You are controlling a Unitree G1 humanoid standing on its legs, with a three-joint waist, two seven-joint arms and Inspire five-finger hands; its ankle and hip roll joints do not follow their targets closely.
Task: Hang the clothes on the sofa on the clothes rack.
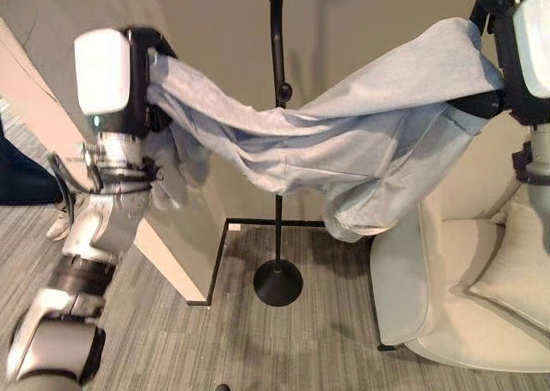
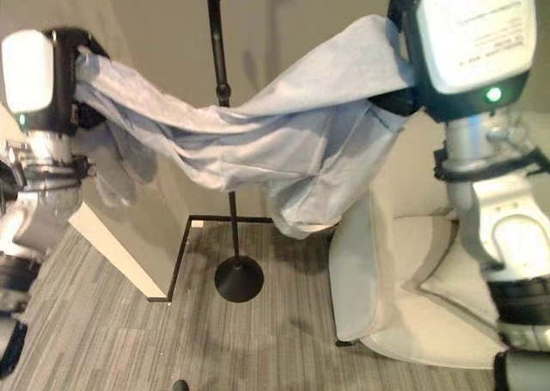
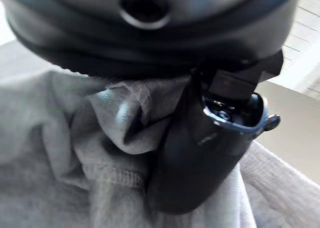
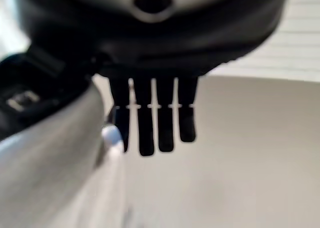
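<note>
Cloth fills the left wrist view: the left hand (image 3: 200, 153) has its thumb curled over a bunched hem of the grey garment (image 1: 344, 125), pinching it. In the head views that garment hangs in the air across the upper middle of the frame, stretched as a sagging band from the left hand at upper left to the right hand (image 4: 150, 123) at upper right, with loose folds drooping at centre right. It is clear of the sofa (image 1: 464, 305), which sits at lower right with a cushion (image 1: 516, 271) on its seat. The right hand's fingers show straight and close together in a row in its wrist view, with pale cloth lying beside them; whether its thumb traps the fabric I cannot tell. The clothes rack (image 1: 278, 150), a black pole on a round base, stands at centre, seemingly behind the spread cloth. So the pickup looks done; draping the garment onto the rack and letting go remains.
</note>
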